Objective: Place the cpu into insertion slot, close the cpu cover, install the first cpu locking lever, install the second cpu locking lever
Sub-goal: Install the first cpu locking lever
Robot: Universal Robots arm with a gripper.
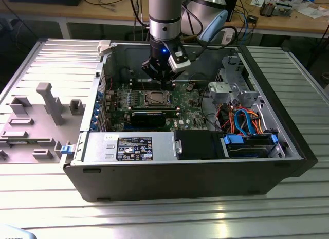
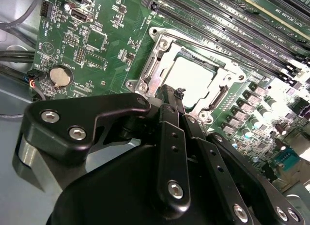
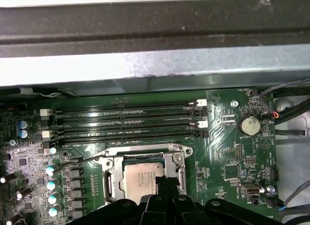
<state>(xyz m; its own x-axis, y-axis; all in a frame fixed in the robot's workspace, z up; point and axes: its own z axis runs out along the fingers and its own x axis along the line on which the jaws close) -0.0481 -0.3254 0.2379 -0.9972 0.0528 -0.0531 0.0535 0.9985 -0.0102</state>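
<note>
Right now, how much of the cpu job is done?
Done: the cpu lies seated with the cover down over it. In hand: the gripper hangs at the cover's edge. Left: a lever looks to stick out loose in the first wrist view, so locking seems unfinished.

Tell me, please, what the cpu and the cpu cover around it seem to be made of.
The cpu looks like brushed metal on top: silvery-grey, matte, softly reflecting light. The cpu cover seems to be bare stamped sheet metal, probably steel: thin, bright, with sharp glints along its bent edges. Both are judged by look only.
</note>
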